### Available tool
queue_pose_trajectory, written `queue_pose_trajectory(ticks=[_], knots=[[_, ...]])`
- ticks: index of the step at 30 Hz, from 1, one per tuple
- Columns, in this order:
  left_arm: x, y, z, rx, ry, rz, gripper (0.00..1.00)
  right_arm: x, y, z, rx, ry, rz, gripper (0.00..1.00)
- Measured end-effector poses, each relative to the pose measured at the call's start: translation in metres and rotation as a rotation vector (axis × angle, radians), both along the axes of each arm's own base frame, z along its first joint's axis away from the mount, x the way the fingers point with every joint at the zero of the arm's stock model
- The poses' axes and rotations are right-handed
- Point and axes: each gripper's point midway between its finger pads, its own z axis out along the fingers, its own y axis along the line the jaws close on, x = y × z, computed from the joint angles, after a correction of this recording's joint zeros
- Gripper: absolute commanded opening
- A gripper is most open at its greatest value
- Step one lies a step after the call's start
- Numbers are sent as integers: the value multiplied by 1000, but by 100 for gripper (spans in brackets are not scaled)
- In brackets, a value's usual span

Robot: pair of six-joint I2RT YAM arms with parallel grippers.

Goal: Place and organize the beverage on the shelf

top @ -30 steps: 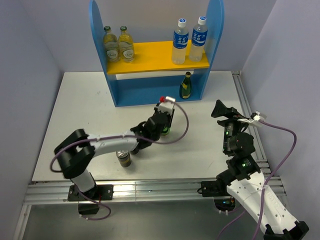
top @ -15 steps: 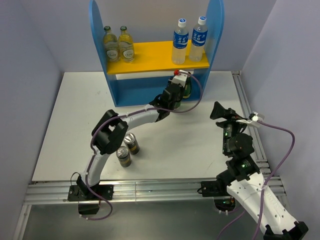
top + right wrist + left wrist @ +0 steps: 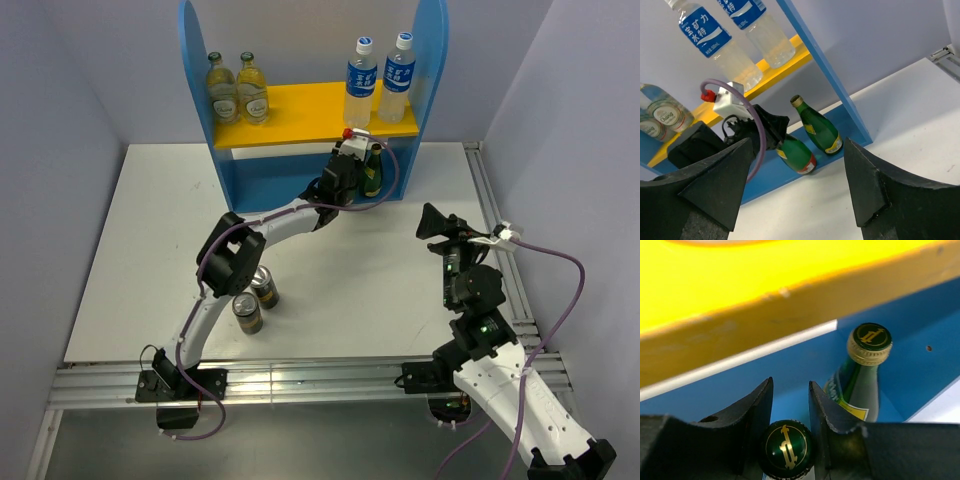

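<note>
Two glass bottles are stood at the left of the shelf's yellow upper board. Two cans are seen close together on the bench, by the left arm's elbow. The left gripper is clenched on the neck of a green bottle at the lower level, just beside a second green bottle. Two water bottles are stood at the board's right. The right gripper is held spread wide, apart from the shelf.
</note>
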Motion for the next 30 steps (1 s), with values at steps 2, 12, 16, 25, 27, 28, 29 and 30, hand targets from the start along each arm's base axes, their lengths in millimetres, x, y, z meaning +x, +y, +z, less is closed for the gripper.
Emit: queue_pose_trajectory(ticks=[2,12,16,25,27,28,29,30], knots=[[2,-4,-4,-13,-2,-9,0,1,1,-1,0,-1,3,79],[16,-4,1,-100,-69,-6,0,4,7,-8,-2,14,26,74],[19,-4,2,-110,-92,-1,0,4,8,-8,1,13,33,73],[22,-6,4,-128,-133,1,80,6,11,-13,1,17,43,73],[22,-6,12,-160,-159,2,97,6,12,-13,-1,18,49,73],[22,-6,12,-163,-162,5,99,7,13,-13,-1,17,52,74],[21,-4,13,-163,-174,11,99,7,13,-13,-1,17,53,74],[21,-3,13,-167,-180,14,99,7,13,-13,-2,17,55,74]])
